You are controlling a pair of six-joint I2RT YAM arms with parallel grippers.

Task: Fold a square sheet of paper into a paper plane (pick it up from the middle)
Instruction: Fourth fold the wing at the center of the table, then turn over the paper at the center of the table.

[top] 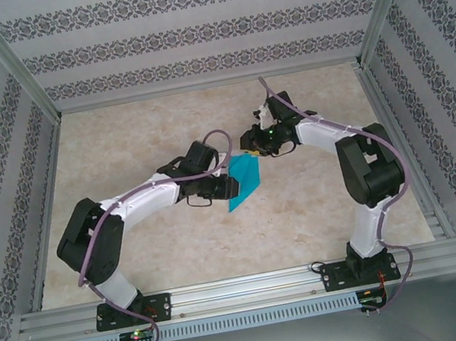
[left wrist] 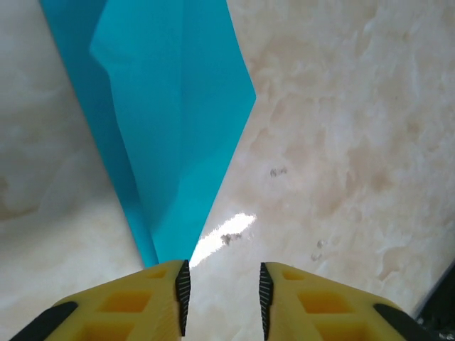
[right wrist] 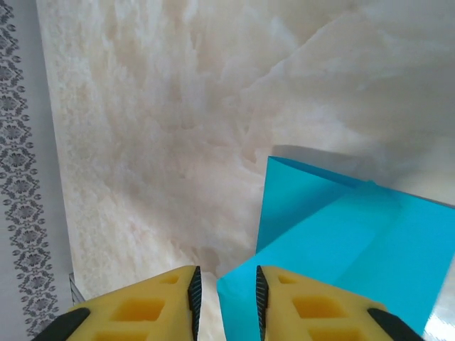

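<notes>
The paper plane (top: 245, 182) is a slim, pointed fold of turquoise paper lying on the marble table between my two arms. My left gripper (top: 231, 186) sits at its left edge. In the left wrist view that gripper (left wrist: 224, 273) is open, with bare table between the pads, and the plane (left wrist: 178, 121) runs away past the left finger (left wrist: 160, 295). My right gripper (top: 251, 143) hovers at the plane's far end. In the right wrist view it (right wrist: 225, 280) is open, and a corner of the plane (right wrist: 341, 234) reaches into the gap without being clamped.
The beige marble tabletop (top: 136, 142) is enclosed by patterned walls (top: 187, 33) at the back and sides. An aluminium rail (top: 248, 290) carrying both arm bases runs along the near edge.
</notes>
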